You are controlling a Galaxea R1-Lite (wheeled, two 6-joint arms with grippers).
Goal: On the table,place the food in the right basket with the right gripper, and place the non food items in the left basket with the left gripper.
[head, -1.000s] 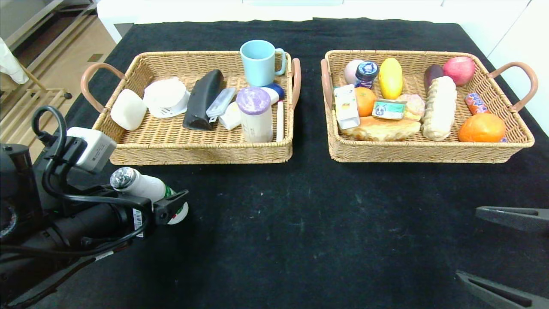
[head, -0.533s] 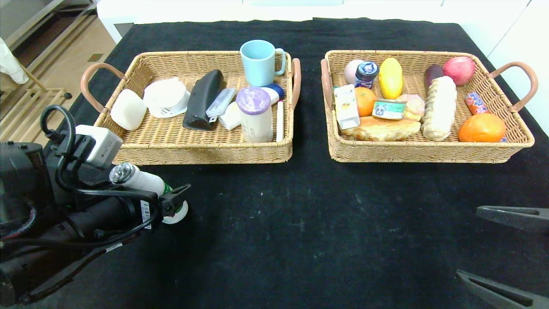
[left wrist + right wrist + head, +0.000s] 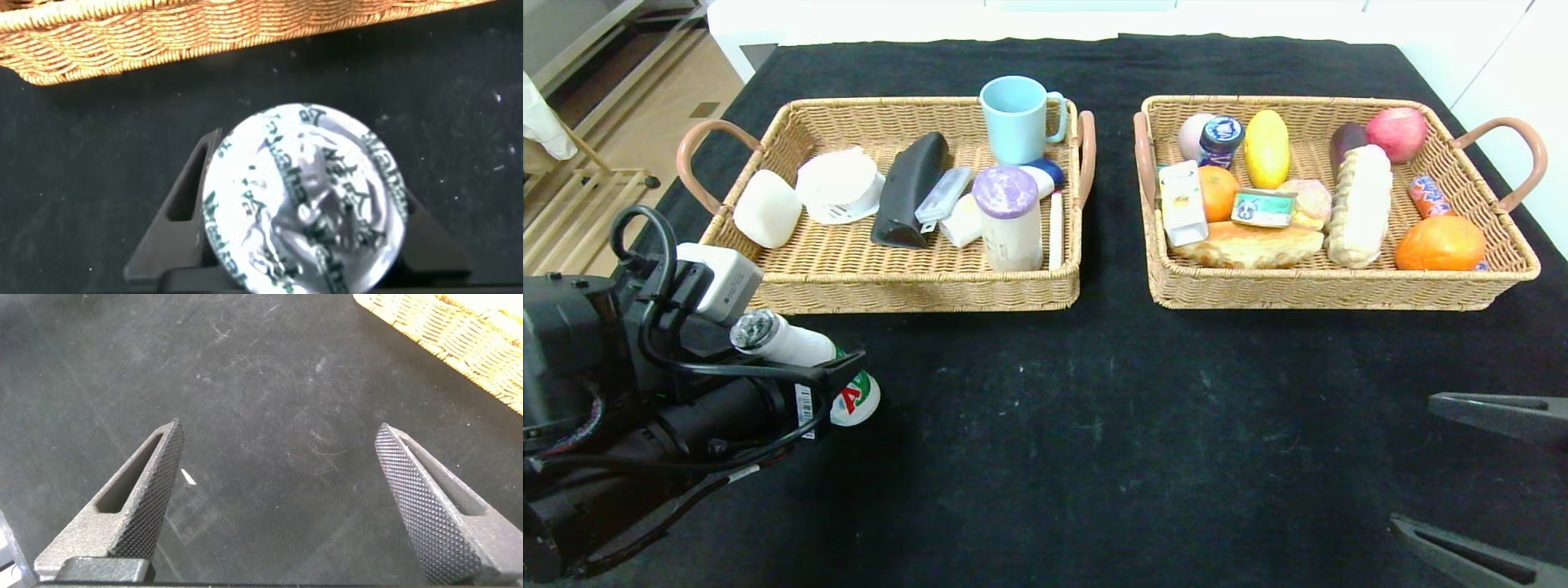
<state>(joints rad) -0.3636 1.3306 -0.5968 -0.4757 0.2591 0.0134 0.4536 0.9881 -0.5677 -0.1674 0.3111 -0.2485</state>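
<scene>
White bottle (image 3: 796,347) clamped in left tool (image 3: 837,384), near left basket (image 3: 907,290).

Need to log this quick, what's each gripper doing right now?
Left gripper: shut on the foil-capped bottle, in front of the left basket.
Right gripper: open, holding nothing.

Head cam looks down over whole tabletop (image 3: 1094,425); wrist cams sit close above near edge, sharing its black surface.
</scene>
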